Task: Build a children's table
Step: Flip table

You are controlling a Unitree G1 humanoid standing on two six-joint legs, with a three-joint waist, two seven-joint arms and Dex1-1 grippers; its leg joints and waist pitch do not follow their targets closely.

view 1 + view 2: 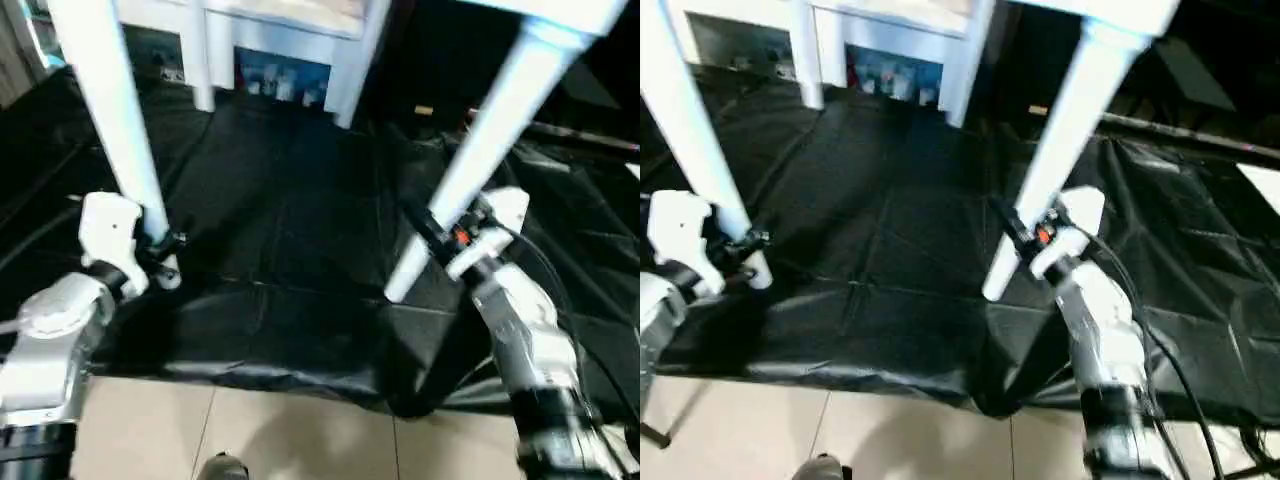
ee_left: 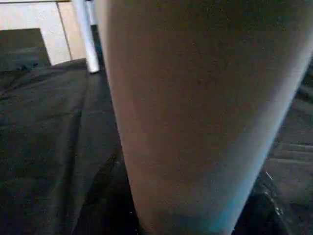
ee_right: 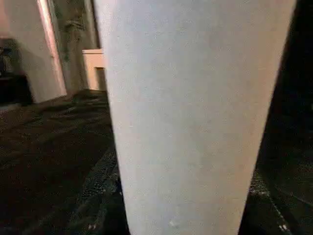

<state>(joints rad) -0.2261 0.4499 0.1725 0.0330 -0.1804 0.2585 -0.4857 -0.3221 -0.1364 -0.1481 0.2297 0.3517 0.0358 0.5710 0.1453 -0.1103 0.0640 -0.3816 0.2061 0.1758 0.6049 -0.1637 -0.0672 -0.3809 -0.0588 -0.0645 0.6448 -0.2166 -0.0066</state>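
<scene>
The children's table stands upright on its legs, with a corner of the white tabletop (image 1: 560, 12) at the upper right. My left gripper (image 1: 163, 243) is shut on the near left leg (image 1: 110, 110) just above its foot. My right gripper (image 1: 428, 232) is shut on the near right leg (image 1: 490, 130), about a third of the way up from its foot. That leg slants down to the left. Each held leg looms close in its wrist view (image 2: 195, 122) (image 3: 190, 112). Two far legs (image 1: 201, 70) (image 1: 352, 80) stand at the back.
A wrinkled black sheet (image 1: 280, 230) covers the floor under the table. Beige floor tiles (image 1: 250, 430) begin at its near edge. A white cabinet (image 1: 280, 75) with small items inside stands behind the far legs. Dark bars and cables (image 1: 590, 140) lie at the right.
</scene>
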